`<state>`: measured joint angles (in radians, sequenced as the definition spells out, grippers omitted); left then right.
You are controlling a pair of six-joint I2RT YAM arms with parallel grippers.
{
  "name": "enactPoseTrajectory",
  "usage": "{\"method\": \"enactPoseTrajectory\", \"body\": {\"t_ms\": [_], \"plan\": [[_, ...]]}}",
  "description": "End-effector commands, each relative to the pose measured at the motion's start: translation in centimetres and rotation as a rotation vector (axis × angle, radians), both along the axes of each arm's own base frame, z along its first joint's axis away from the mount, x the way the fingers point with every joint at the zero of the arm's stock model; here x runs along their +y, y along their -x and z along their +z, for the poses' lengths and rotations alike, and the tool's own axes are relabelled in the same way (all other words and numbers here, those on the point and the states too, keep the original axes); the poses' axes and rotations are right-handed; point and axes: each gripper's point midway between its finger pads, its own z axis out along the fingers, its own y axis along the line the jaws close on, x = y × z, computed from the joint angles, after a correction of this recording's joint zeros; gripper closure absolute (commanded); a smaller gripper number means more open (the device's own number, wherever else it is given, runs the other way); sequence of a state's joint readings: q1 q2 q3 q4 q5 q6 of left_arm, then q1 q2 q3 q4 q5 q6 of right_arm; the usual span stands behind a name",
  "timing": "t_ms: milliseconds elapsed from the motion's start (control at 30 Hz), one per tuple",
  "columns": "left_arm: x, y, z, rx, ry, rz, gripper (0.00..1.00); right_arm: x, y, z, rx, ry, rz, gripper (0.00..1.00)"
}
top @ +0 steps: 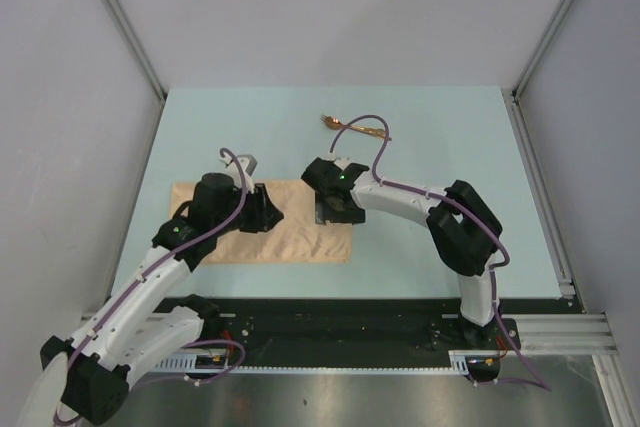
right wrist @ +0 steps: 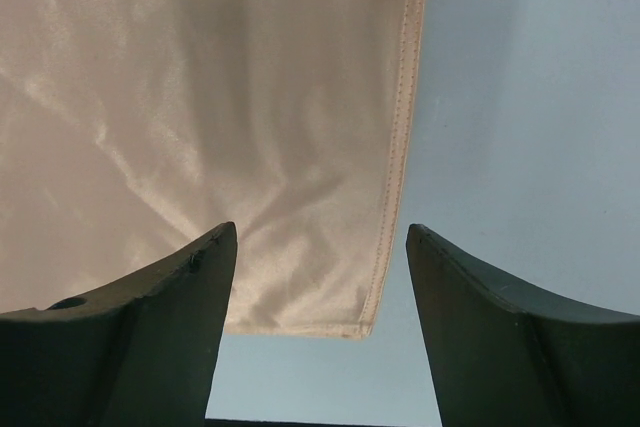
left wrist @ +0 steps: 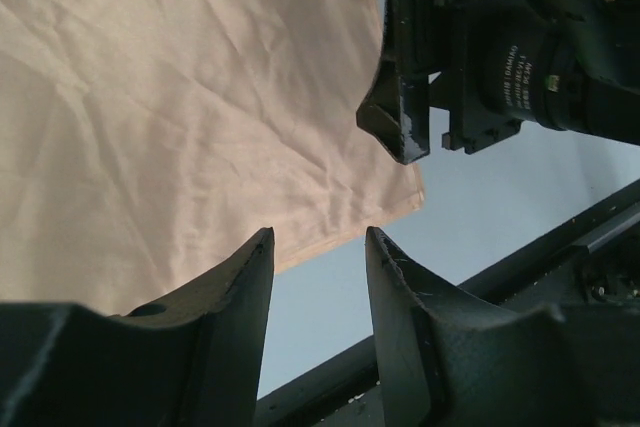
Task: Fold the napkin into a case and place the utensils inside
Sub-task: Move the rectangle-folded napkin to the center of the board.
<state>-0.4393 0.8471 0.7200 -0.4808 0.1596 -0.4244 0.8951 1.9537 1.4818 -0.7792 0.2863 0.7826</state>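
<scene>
The peach-orange napkin lies flat on the table's left half, wide side to side. My left gripper hovers over its middle, open with nothing between the fingers. In the left wrist view the napkin fills the upper left, and its near edge lies just beyond the open gripper. My right gripper is over the napkin's right end, open and empty. In the right wrist view the napkin's corner sits beneath the open gripper. The copper-gold utensils lie at the back centre, away from both grippers.
The pale blue table is walled in by white panels at the back and sides. A black rail runs along its near edge, by the arm bases. The right gripper's black body shows in the left wrist view, close to the napkin's right edge.
</scene>
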Motion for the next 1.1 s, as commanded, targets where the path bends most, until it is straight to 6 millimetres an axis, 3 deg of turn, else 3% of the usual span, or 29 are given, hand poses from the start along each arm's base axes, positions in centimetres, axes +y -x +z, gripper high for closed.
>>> {"method": "enactPoseTrajectory", "body": {"t_ms": [0, 567, 733, 800, 867, 967, 1067], "plan": [[-1.4, 0.6, 1.7, -0.066, -0.003, -0.084, 0.53, -0.4, -0.9, -0.4, -0.053, 0.02, -0.034, 0.27], [-2.1, 0.6, 1.9, -0.076, -0.006, -0.108, 0.53, -0.2, 0.2, -5.2, 0.045, -0.003, -0.001, 0.35], [-2.0, 0.7, 2.2, -0.079, -0.021, -0.111, 0.53, 0.7, 1.2, -6.4, 0.059, -0.015, 0.001, 0.44], [-2.0, 0.7, 2.3, -0.083, -0.025, -0.11, 0.53, 1.0, 1.7, -7.1, 0.07, 0.012, 0.01, 0.55], [-1.9, 0.8, 2.4, -0.082, -0.026, -0.111, 0.53, 1.1, 1.9, -7.5, 0.064, 0.047, 0.013, 0.59], [-1.9, 0.8, 2.4, -0.084, -0.024, -0.11, 0.52, 0.6, 2.3, -8.4, 0.088, 0.087, 0.003, 0.67], [-1.8, 1.0, 2.1, -0.079, -0.029, -0.109, 0.52, 0.0, 1.9, -7.9, 0.055, 0.109, -0.003, 0.79]]}}
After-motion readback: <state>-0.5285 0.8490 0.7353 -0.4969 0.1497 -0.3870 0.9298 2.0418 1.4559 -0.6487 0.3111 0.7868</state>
